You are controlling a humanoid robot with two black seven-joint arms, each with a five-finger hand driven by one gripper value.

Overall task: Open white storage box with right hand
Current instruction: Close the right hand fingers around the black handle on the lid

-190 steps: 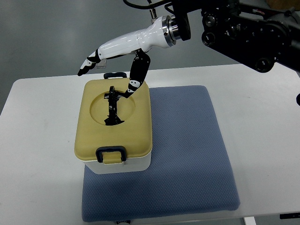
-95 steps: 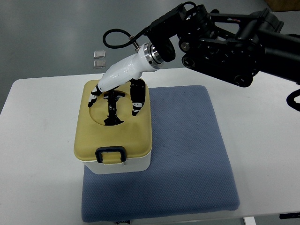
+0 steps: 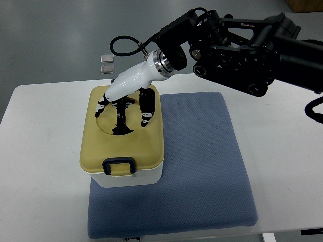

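On a dimpled blue mat (image 3: 202, 166) sits the box (image 3: 122, 135), white-bodied with a rounded matte yellow lid (image 3: 101, 146) and dark latch (image 3: 119, 166). Over the lid's round recess, the glossy white right hand (image 3: 126, 103) spreads its black-tipped fingers around the black handle (image 3: 121, 118), gripping nothing.

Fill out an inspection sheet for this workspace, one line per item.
Surface: white table with a blue mat on it.
Job's things: storage box, white body with a yellow lid, standing on the mat's left part; lid closed, dark front latch down, black handle lying in the lid's round recess.
Clutter: nothing seen on the table.
Grippers: right hand over the lid, fingers spread around the handle, holding nothing; left hand not in view.
Cables: black cable looping by the right wrist.
Surroundings: grey floor with two small square plates beyond the table.
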